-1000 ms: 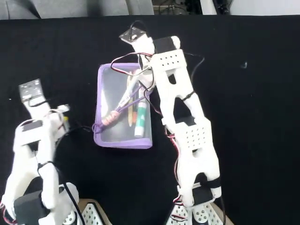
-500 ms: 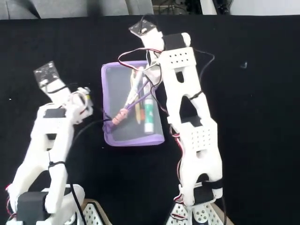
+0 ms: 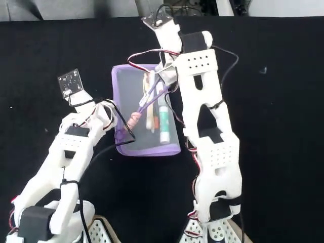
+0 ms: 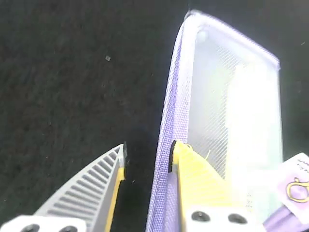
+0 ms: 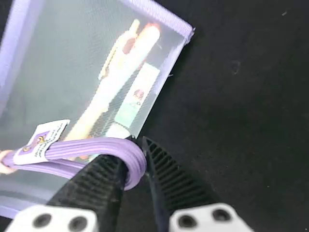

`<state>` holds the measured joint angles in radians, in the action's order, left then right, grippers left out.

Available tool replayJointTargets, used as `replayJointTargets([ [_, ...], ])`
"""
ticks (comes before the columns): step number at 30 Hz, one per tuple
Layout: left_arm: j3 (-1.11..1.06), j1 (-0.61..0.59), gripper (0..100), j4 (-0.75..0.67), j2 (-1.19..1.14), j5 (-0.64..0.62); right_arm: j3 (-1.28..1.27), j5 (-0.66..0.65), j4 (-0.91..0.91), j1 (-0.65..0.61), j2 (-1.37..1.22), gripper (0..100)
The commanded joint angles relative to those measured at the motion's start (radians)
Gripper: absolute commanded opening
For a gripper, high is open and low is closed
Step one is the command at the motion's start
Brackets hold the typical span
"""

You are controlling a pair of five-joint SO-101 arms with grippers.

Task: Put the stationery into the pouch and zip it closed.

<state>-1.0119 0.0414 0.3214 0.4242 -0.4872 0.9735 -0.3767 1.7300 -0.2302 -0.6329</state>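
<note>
Left gripper [image 4: 147, 151]: fingers spread, straddling long side edge of purple-trimmed translucent mesh pouch [image 3: 147, 150]; one finger over mesh, other over black table [image 3: 273, 126]. Pouch lies flat between arms. Inside: pens [image 3: 150, 109], green-and-white stick [image 3: 164, 122]. Farther: right gripper [image 5: 139, 143], fingers pinching purple cord loop [image 5: 91, 149] that crosses pouch.
</note>
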Motion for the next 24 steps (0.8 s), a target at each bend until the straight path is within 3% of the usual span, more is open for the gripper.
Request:
replayJointTargets([
  [1, 0.002, 0.012, 18, -0.026, 0.006, -0.011, 0.045, 0.029, 0.035, 0.049, 0.099, 1.1],
  [9, 0.008, 0.021, 18, -0.032, 0.008, -0.112, 0.041, 0.038, 0.037, 0.064, 0.131, 1.1],
  [16, 0.056, 0.051, 18, -0.025, 0.017, -0.120, 0.007, 0.029, 0.035, 0.075, 0.131, 1.1],
  [24, 0.076, 0.042, 20, -0.025, 0.017, -0.258, 0.015, 0.031, 0.034, 0.103, 0.131, 1.1],
])
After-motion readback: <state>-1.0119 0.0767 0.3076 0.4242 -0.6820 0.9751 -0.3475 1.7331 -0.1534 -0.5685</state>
